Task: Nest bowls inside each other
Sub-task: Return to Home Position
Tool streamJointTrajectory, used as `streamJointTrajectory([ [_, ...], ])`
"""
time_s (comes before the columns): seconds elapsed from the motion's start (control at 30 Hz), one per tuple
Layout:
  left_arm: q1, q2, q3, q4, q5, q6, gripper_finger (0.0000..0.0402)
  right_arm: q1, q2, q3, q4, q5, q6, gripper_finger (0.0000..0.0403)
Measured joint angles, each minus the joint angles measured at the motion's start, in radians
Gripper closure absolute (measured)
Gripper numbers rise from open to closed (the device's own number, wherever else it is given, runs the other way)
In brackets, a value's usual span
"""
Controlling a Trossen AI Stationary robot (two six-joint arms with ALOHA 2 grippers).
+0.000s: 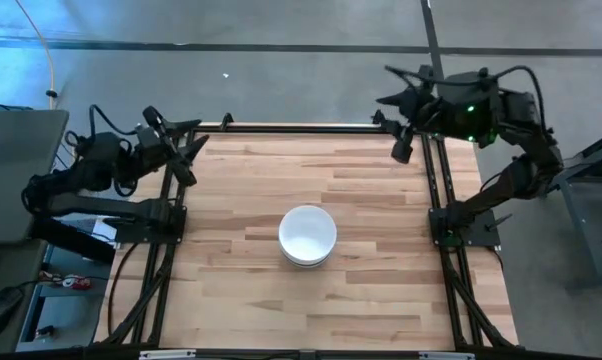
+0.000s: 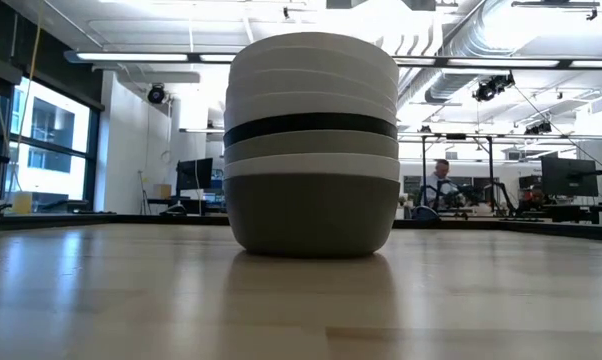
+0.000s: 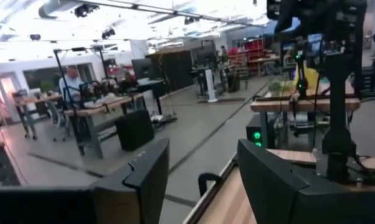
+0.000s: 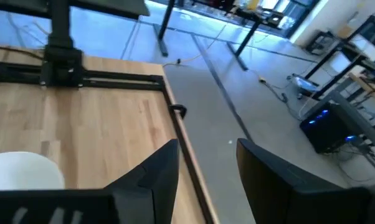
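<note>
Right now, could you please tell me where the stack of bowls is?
In the high view the stack of bowls stands near the middle of the table; the low view shows it upright, a grey bowl at the bottom.

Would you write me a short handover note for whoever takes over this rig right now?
Left gripper: open and empty, at the table's left edge, apart from the bowls.
Right gripper: open and empty, at the table's right edge, also apart.
Bowls: all that show stand in one nested stack mid-table, with the darker grey bowl at the bottom, the black bowl midway and a white bowl on top.
Done: the nesting looks complete; no loose bowl shows on the table.
Left: probably only parking both arms at home.
</note>
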Motion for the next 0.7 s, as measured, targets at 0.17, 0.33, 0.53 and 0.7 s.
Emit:
streamJointTrajectory([
  [0.17, 0.096, -0.011, 0.0, -0.037, 0.186, -0.068, 0.0225, -0.057, -0.048, 0.0, 0.0, -0.097, -0.009, 0.0249],
  [0.33, 0.147, -0.011, 0.0, -0.15, 0.309, -0.172, 0.0225, -0.079, -0.104, -0.008, 0.007, -0.232, 0.018, 0.0249],
  [0.53, 0.149, -0.032, -0.088, -0.073, 0.372, -0.265, 0.0225, -0.079, -0.231, -0.217, 0.154, -0.294, 0.032, 0.0249],
  [0.7, 0.146, -0.063, -0.21, 0.059, 0.376, -0.341, 0.0225, -0.079, -0.401, -0.521, 0.407, -0.312, 0.05, 0.0249],
])
